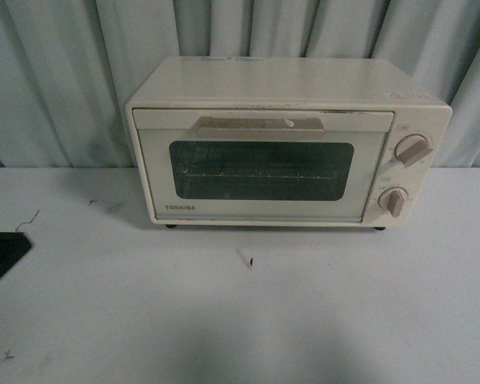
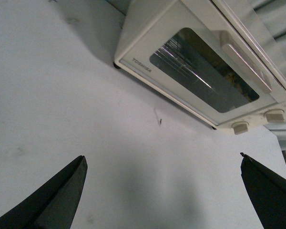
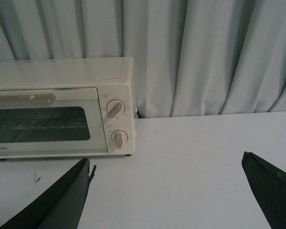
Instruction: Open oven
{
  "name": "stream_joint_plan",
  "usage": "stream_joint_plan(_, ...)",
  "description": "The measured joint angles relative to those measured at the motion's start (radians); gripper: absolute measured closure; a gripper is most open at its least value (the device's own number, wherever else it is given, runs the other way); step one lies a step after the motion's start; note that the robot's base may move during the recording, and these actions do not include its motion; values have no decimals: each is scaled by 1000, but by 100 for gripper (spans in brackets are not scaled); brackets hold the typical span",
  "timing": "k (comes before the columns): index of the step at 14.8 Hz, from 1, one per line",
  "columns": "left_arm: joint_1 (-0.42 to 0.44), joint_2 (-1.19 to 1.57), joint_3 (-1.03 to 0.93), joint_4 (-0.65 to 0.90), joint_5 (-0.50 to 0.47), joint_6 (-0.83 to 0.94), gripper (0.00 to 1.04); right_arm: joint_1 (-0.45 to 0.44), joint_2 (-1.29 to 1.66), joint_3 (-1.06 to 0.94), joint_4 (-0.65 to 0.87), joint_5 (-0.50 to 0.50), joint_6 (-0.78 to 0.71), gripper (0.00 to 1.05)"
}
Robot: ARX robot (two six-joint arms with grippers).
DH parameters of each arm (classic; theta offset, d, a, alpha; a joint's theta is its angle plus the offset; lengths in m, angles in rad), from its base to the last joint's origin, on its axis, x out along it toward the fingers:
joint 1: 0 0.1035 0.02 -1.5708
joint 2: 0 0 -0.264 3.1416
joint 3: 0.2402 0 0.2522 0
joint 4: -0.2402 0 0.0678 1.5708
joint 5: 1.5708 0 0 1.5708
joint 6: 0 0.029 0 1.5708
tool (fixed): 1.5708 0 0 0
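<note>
A cream-white Toshiba oven [image 1: 288,144] stands at the back of the white table [image 1: 240,312], door shut, with a flat bar handle [image 1: 260,127] above the glass window and two beige knobs [image 1: 414,150] on the right. A wire rack shows behind the glass. Only the tip of my left gripper shows in the front view, at the left edge. My left gripper [image 2: 162,164] is open and empty above the table, well short of the oven [image 2: 200,62]. My right gripper [image 3: 167,167] is open and empty, to the right of the oven [image 3: 62,107] and in front of it.
Pale blue-grey curtains [image 1: 56,72] hang behind the table. A small dark scrap [image 1: 250,260] lies in front of the oven.
</note>
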Motion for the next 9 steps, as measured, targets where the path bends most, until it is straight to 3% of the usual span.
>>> stream_joint_plan(3, -106, 356, 84, 276, -35, 20, 7, 0, 0, 0, 0, 0, 0, 6)
stream_joint_plan(6, -220, 660, 179, 437, -57, 62, 7, 0, 0, 0, 0, 0, 0, 6)
stream_joint_plan(9, -250, 844, 256, 505, -79, 79, 7, 0, 0, 0, 0, 0, 0, 6)
